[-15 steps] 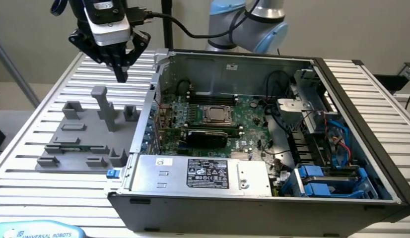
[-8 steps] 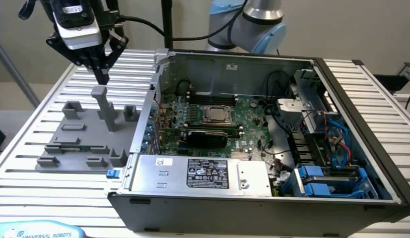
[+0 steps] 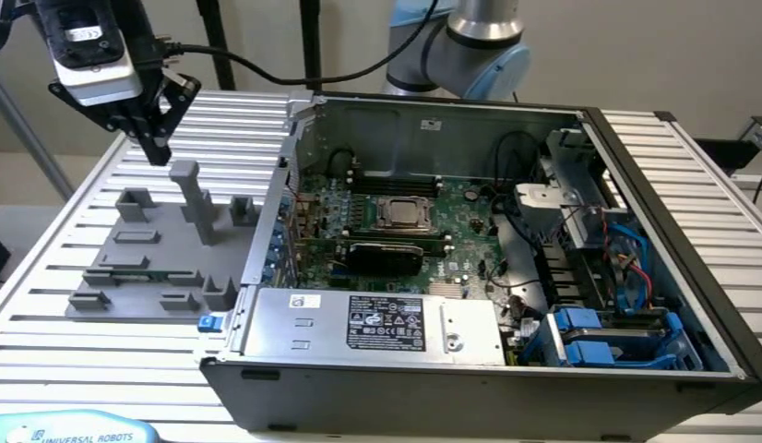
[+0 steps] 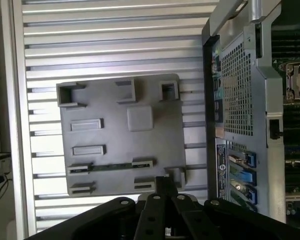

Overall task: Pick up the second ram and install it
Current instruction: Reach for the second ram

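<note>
The gripper [image 3: 159, 152] hangs empty, fingers pressed together, over the grey fixture plate [image 3: 111, 242]. In the exterior view, the second ram [image 3: 142, 274] lies on edge between two holders, at 6 o'clock from the gripper. A clean pick likely needs the fingers spread and squared across the stick's middle.

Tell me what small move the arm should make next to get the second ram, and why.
Probably move the end effector across and centre it above the second ram. The stick lies untouched in the grey fixture between two holder blocks, while the end effector hovers high over the fixture's far edge, well apart from it.
</note>
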{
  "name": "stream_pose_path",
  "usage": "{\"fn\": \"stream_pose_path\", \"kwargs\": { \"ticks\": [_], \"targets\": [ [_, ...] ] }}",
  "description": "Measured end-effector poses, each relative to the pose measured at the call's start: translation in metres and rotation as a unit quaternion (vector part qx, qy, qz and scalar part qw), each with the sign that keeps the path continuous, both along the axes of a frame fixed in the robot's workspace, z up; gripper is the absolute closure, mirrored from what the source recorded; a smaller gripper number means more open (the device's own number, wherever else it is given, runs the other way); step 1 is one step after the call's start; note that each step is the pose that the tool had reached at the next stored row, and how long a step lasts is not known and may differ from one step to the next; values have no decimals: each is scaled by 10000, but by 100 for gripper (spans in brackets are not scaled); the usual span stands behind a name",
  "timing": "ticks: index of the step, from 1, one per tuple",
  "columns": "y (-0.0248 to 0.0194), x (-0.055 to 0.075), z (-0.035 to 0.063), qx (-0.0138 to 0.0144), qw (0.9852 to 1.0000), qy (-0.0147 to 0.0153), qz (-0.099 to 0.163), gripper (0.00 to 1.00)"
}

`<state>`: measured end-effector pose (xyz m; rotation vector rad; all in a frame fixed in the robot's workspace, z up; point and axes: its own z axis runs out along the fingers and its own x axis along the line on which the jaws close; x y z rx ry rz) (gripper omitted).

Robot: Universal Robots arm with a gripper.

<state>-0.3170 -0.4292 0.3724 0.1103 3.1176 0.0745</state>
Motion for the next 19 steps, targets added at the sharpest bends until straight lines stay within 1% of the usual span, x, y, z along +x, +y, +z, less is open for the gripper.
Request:
{"fn": "stream_pose_path", "kwargs": {
  "ticks": [8, 13, 15, 19],
  "targets": [
    [0, -363, -145, -10, 10000, 0, 0, 89],
    [0, -590, -237, -11, 10000, 0, 5, 89],
    [0, -656, -272, -11, 10000, 0, 24, 89],
    [0, -743, -321, -10, 10000, 2, 96, 89]
  ]
}}
